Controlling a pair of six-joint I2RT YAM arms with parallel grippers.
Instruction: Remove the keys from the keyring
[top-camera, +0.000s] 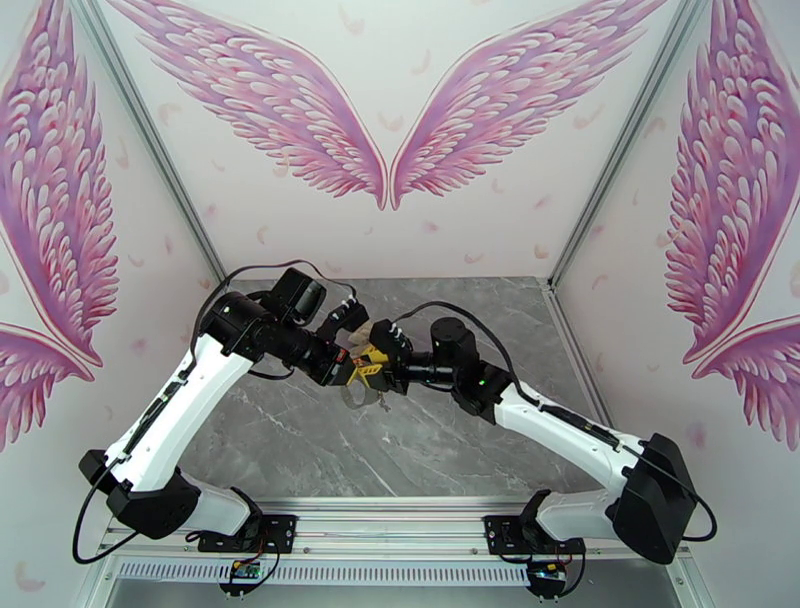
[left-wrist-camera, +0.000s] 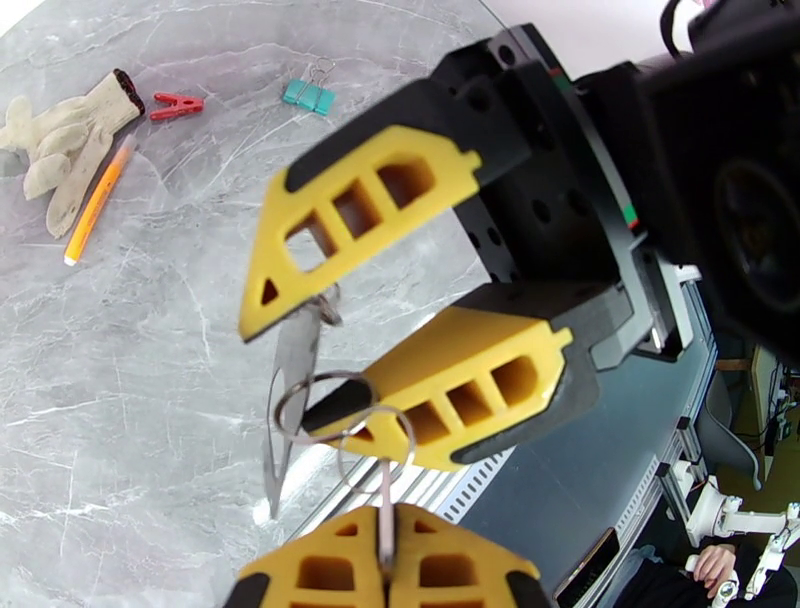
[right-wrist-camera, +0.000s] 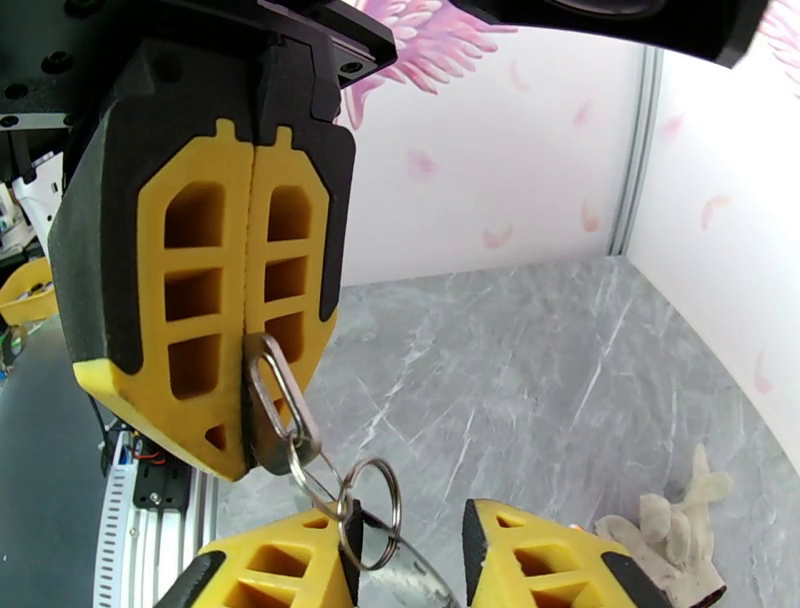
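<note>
Hanging in mid-air over the grey marble table (top-camera: 300, 450), between the two arms: the grey flat oval metal keyring (right-wrist-camera: 293, 398).

Left tool (right-wrist-camera: 245, 440) fully closed, pinching a key between its yellow pads. The key's slotted head sticks out below the tips. Small silver wire rings (right-wrist-camera: 398, 505) and the flat grey keyring loop (left-wrist-camera: 295, 360) hang from it.

Right tool (right-wrist-camera: 410, 530) gapped, holding nothing. One fingertip lies against a wire ring, and the flat grey keyring loop hangs at the gap between the fingers.

Risks, as judged:
- The grip on the key is narrow and near its end. A sideways pull from the right tool could pivot the key or drag it out of the left pads, dropping the whole bunch to the table.
- The rings look free to swing. Closing off-centre may catch ring wire instead of the keyring loop, and thin wire would likely slip or twist.
- Whether the loop has an open gate cannot be told. Pulling against a closed one would load both grips without freeing a key.
- The tools sit very close, so finger-to-finger contact is likely.
</note>
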